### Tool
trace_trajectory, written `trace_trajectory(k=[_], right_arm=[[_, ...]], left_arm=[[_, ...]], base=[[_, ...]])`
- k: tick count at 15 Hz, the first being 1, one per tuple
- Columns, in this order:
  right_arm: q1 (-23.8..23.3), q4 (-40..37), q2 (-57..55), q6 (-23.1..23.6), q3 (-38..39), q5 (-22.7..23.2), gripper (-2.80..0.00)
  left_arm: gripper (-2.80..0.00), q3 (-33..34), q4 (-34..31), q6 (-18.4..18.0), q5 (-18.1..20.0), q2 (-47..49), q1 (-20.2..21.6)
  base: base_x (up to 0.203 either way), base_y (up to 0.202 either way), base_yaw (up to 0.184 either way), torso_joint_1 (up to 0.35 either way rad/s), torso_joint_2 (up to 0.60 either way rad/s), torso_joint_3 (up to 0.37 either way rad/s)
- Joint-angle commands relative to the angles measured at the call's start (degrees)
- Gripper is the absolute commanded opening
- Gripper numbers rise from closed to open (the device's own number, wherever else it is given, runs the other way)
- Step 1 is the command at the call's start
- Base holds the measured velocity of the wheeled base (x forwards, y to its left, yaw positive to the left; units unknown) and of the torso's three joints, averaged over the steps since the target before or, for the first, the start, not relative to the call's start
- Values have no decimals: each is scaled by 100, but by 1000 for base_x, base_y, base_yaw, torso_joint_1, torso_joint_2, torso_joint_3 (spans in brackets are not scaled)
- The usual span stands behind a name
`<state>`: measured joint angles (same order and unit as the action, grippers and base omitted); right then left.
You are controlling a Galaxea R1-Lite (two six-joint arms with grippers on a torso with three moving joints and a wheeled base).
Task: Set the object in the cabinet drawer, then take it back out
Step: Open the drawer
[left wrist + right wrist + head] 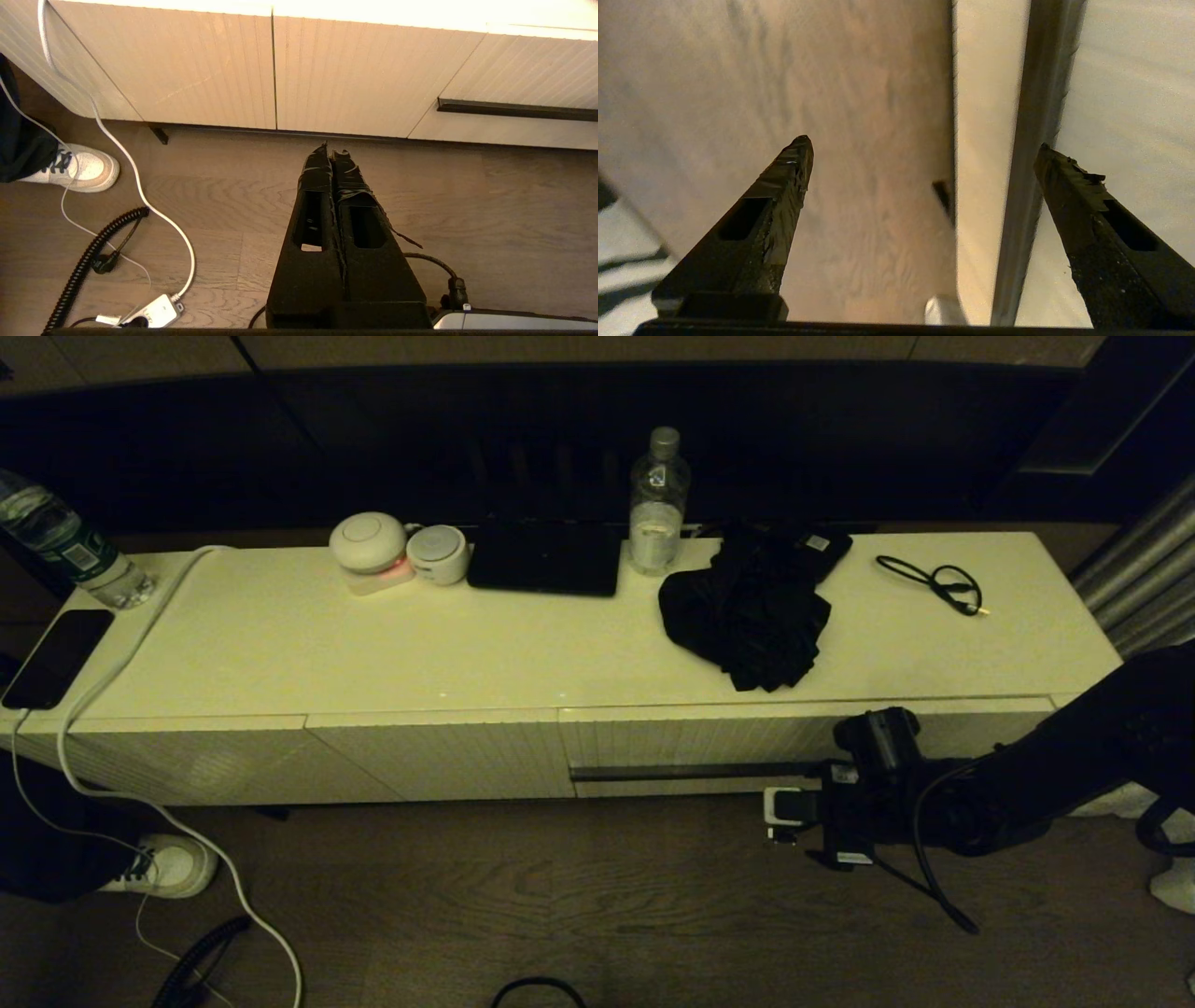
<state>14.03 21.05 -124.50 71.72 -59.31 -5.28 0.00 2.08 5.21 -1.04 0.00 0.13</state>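
The object, a black folded fabric bundle [747,611], lies on the cabinet top right of centre, with nothing holding it. Below it the cabinet drawer [709,739] looks pushed in, its ribbed front [518,74] flush with the panels. My right gripper [826,775] is open at the drawer's dark handle strip [691,772]. In the right wrist view the handle strip [1036,140] runs between the spread fingers, close to one of them, with the gripper [922,143] holding nothing. My left gripper [331,151] is shut and empty, high over the floor before the ribbed panels.
On the cabinet top: a water bottle [658,504], a small black device with a white label [822,546], a thin black cable [938,583], a black pad [546,560] and white round devices [369,541]. A white cord [135,177], a coiled cable [88,261] and a shoe [173,863] lie on the floor.
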Motion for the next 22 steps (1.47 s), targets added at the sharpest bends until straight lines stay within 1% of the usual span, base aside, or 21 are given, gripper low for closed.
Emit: trace_trajectory(k=[1,8,13,16,22], right_arm=[[3,197,-229,44,-114,36,0],[-40,198,-426,35,-353,44,0],[-33,172,-477,27,-282,36,0],[-32,145,-505,-154,-239,36,0],[-32,145,-557,-158,-45,44,0]], left_arm=[[-280,0,2,7,-2,-9,4],[-280,0,2,7,-2,-9,4],[-280,0,2,7,-2,-9,4],[-280,0,2,7,-2,-9,4],[-280,1,2,7,-2,-9,3]], base=[[0,0,0,0,0,0],[0,0,0,0,0,0],[0,0,0,0,0,0],[0,0,0,0,0,0],[0,0,0,0,0,0]])
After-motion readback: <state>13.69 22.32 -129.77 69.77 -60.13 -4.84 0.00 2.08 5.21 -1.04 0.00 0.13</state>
